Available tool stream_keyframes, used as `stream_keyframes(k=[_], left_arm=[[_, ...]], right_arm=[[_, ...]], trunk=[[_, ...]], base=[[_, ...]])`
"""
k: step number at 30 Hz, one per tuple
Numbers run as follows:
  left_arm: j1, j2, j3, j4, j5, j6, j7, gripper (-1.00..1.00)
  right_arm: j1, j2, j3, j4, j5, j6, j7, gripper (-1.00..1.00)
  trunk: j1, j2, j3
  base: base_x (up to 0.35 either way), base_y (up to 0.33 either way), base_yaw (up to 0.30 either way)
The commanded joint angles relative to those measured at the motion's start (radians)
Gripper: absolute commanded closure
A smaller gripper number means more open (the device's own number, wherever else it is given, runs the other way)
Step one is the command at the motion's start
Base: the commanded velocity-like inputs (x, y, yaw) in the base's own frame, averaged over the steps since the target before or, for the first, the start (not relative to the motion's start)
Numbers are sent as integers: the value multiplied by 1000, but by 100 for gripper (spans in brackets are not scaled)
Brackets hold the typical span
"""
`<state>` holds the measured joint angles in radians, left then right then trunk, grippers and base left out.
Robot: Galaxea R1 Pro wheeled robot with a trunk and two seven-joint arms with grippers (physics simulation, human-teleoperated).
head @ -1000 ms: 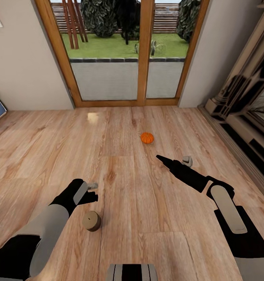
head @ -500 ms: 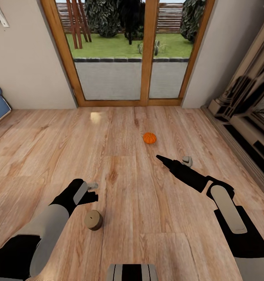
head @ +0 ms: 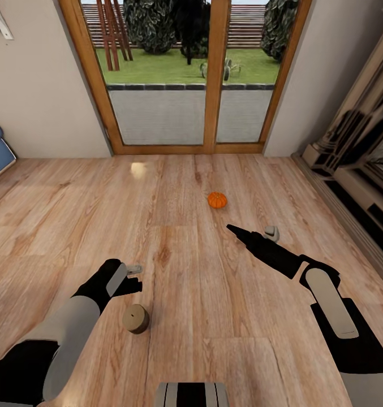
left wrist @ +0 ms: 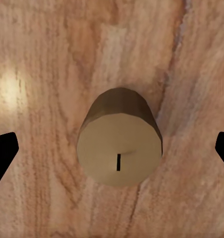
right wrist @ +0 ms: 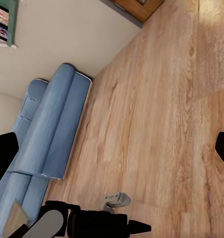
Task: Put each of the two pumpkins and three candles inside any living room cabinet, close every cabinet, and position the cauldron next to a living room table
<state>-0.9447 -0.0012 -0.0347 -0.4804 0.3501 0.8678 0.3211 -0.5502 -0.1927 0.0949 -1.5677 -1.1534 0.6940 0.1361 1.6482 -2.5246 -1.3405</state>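
A candle (head: 136, 319) stands upright on the plank floor (head: 185, 271) at 7 o'clock, beneath the left gripper (left wrist: 112, 148), jaws spread wide. A pumpkin (head: 216, 199) sits at 12 o'clock, beyond the right gripper (right wrist: 112, 148), likewise released.

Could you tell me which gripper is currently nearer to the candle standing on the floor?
Left. The left gripper hangs just above the candle, open, while the right gripper points left across the floor.
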Motion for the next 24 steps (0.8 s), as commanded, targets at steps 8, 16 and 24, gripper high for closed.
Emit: stream_keyframes(k=[8,16,24], left_arm=[[0,0,-4,-1,10,2,9,-100],[0,0,-4,-1,10,2,9,-100],[0,0,-4,-1,10,2,9,-100]], right_arm=[[-1,-1,0,0,2,2,3,-100],[-1,-1,0,0,2,2,3,-100],[-1,-1,0,0,2,2,3,-100]], trunk=[[3,-2,-32],[7,-4,-63],[11,-6,-94]], base=[[0,0,0],[0,0,0],[0,0,0]])
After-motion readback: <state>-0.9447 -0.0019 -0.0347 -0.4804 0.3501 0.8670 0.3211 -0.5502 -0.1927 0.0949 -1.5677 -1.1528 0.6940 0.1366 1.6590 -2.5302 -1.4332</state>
